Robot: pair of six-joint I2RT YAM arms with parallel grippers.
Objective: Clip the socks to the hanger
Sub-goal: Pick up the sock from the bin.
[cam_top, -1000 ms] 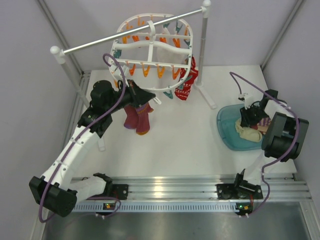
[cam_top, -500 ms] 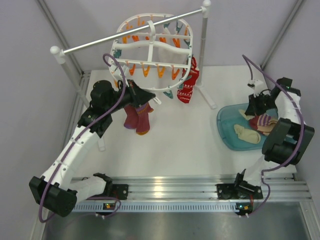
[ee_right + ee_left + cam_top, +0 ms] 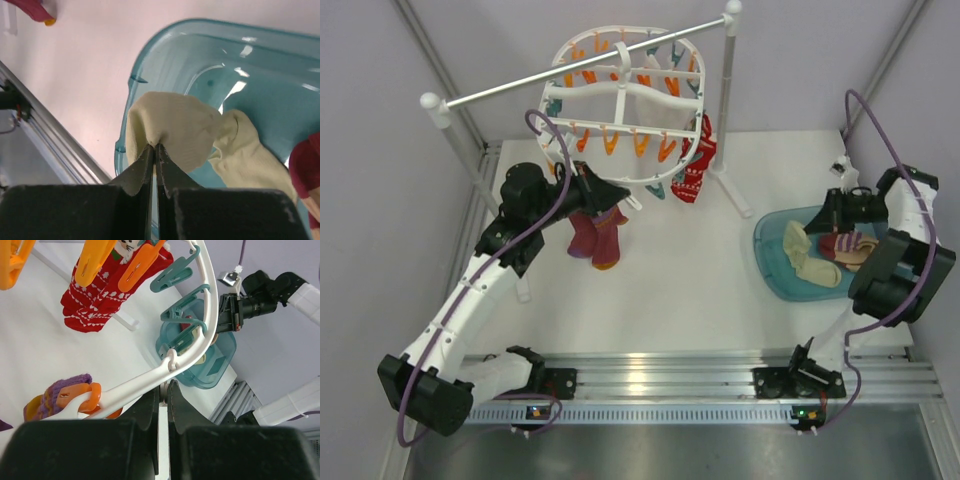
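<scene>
The hanger point(image 3: 620, 92), a white oval frame with orange and teal clips, hangs from the metal rail. My left gripper point(image 3: 620, 196) is shut on its near rim point(image 3: 197, 327), and the jaws close on the white plastic in the left wrist view point(image 3: 164, 388). The cream socks point(image 3: 812, 262) lie in the teal basin point(image 3: 766, 262), a striped maroon sock beside them. My right gripper point(image 3: 823, 222) is shut on a fold of one cream sock point(image 3: 182, 131) and holds it just above the basin point(image 3: 200, 50). The jaws point(image 3: 155, 147) pinch the cloth.
Maroon-purple socks point(image 3: 596, 236) and a red patterned sock point(image 3: 695, 165) hang clipped to the hanger. The metal rail point(image 3: 580, 62) on white posts crosses the back. One post foot point(image 3: 735, 195) stands between hanger and basin. Grey walls stand on both sides.
My right gripper has shut on a cream sock and drawn up, pulling the sock out lengthwise in the basin. The left arm has not moved.
</scene>
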